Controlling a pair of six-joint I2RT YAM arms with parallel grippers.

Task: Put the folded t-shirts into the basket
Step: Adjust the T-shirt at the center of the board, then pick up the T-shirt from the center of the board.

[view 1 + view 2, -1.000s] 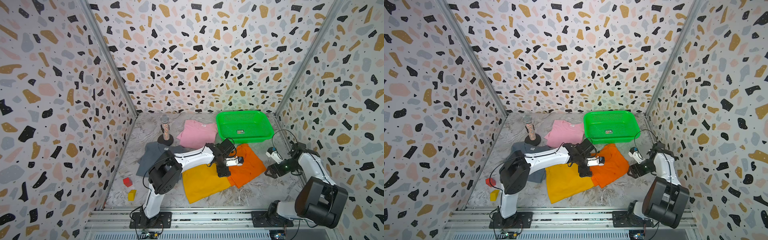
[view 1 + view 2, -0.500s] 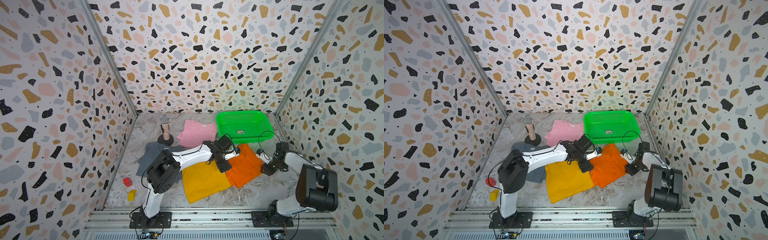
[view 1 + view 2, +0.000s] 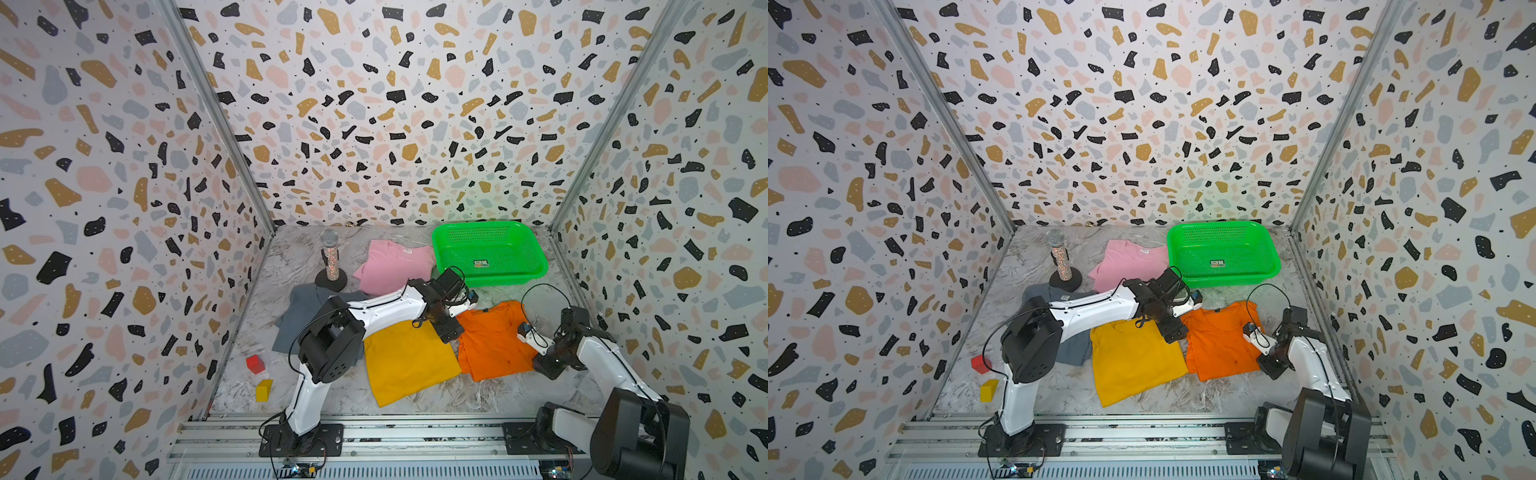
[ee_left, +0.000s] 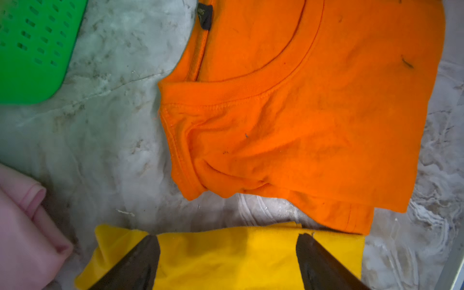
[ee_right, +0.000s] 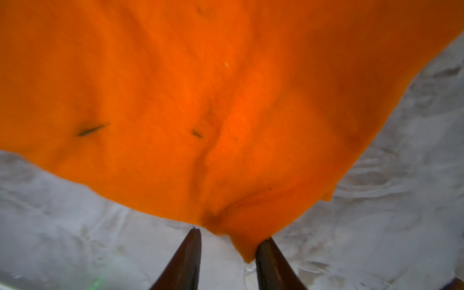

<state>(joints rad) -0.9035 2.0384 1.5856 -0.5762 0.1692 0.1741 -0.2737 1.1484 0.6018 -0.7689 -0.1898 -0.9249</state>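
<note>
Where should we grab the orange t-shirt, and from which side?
Probably its edge nearest the right gripper, coming in low from that arm's side. The orange t-shirt lies flat; that edge borders bare table, while the yellow t-shirt crowds the opposite edge.

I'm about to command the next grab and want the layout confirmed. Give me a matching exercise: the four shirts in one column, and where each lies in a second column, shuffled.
Things
1. pink t-shirt
2. yellow t-shirt
3. orange t-shirt
4. grey-blue t-shirt

Places
A. its edge at the tips of the right gripper
B. partly hidden by the left arm, near the microphone stand
C. at the back, next to the basket
D. below the open left gripper

Pairs: 1-C, 2-D, 3-A, 4-B
</note>
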